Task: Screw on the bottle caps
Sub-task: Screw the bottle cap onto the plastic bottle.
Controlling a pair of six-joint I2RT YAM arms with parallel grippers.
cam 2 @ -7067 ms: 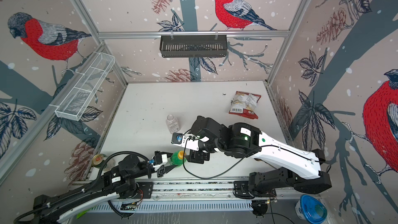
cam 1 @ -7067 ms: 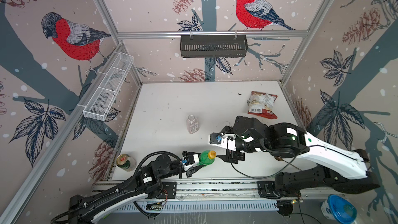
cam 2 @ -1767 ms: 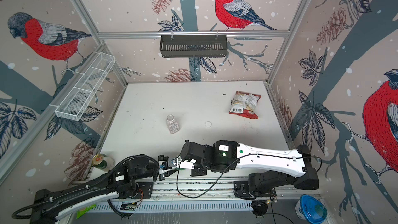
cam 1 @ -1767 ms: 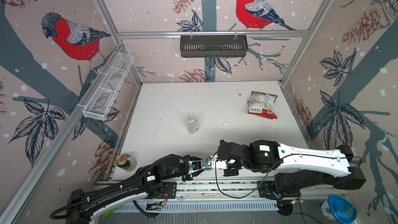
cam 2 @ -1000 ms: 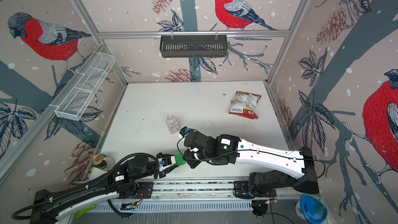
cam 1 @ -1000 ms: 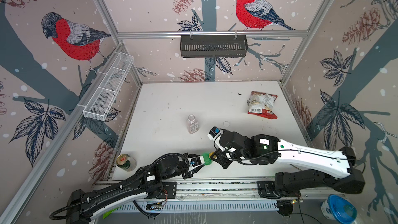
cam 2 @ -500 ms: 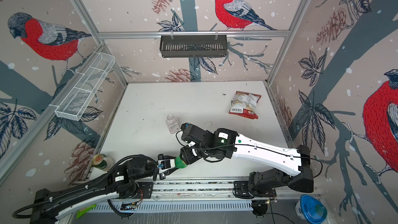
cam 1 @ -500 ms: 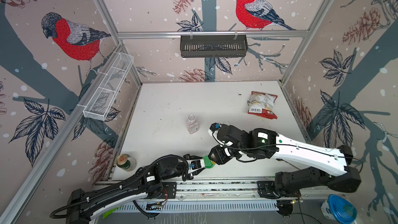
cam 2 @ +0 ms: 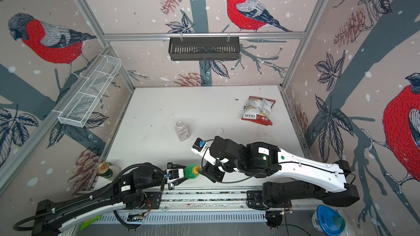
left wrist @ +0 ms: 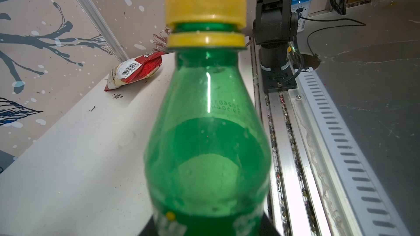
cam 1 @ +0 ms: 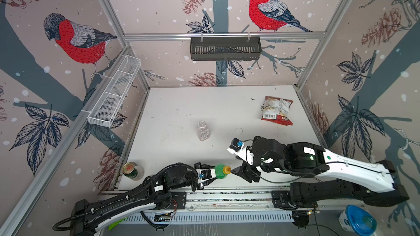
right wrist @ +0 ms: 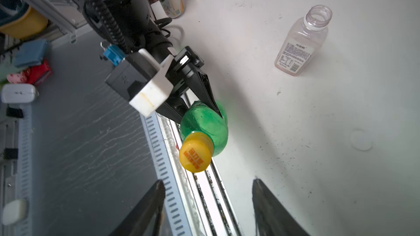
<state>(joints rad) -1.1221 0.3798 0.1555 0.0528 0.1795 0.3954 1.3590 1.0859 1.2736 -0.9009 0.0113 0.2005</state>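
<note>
My left gripper [cam 1: 212, 174] [cam 2: 179, 174] [left wrist: 209, 230] is shut on the body of the translucent green bottle [cam 1: 218, 170] [cam 2: 189, 171] [left wrist: 208, 132] [right wrist: 204, 126]. It holds the bottle tilted over the table's front edge. The orange-yellow cap [cam 1: 226, 169] [cam 2: 196, 169] [left wrist: 205, 1] [right wrist: 195, 155] sits on the neck, a little above its collar ring. My right gripper [cam 1: 241, 173] [cam 2: 209, 173] [right wrist: 206, 191] is open, just right of the cap and clear of it. The clear bottle [cam 1: 203, 130] [cam 2: 181, 130] [right wrist: 300, 42] stands uncapped mid-table. The white cap [cam 1: 239, 130] [cam 2: 219, 130] [right wrist: 361, 141] lies to its right.
A snack bag [cam 1: 277, 110] lies at the back right. A green-and-gold can [cam 1: 130, 170] stands at the front left corner. A black basket [cam 1: 225, 48] hangs on the back wall and a wire basket [cam 1: 113, 96] on the left wall. The arms' rail [cam 1: 227, 197] runs along the front.
My right gripper has closed a little and come down slightly. The cap stays on the green bottle. The left gripper keeps its hold.
</note>
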